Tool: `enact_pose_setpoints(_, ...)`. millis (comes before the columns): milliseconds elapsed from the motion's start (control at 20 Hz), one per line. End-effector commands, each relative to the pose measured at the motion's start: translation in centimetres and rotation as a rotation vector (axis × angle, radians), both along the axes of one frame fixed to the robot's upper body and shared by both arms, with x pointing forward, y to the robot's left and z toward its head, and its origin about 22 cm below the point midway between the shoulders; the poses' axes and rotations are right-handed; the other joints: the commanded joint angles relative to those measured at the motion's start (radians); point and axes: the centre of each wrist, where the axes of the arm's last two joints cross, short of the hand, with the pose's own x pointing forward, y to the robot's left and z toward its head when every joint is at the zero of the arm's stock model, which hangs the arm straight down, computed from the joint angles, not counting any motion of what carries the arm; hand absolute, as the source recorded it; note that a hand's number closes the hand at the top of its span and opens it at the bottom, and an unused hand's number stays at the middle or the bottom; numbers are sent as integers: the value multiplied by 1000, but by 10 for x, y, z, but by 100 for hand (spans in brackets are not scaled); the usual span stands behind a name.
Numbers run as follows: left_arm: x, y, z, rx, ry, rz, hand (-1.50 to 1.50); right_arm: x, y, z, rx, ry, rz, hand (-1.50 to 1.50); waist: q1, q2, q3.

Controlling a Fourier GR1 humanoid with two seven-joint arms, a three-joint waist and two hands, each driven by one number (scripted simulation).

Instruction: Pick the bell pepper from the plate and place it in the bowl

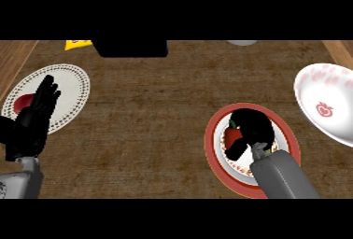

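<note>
Right there: right robot hand curled round the red pepper, low over the plate, set for the lift by the look of it. At two o'clock, near, bowl ready to take the drop. At nine o'clock, left robot hand open, resting.

The red bell pepper lay on the red-rimmed plate. The white, red-spotted bowl sat near it.

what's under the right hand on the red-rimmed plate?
Part of a red bell pepper shows beside the right hand, on the red-rimmed plate. The hand covers the rest of it and the plate's centre.
</note>
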Motion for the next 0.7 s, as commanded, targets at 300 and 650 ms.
enact_pose_setpoints(300,-2,-5,0,-17,-1,19,0,-40,-40,83,-41,-333,151,150,-21,-6,1)
enact_pose_setpoints(650,-8,0,4,6,7,14,0,-62,-59,174,42,-702,-30,150,-17,-7,1)
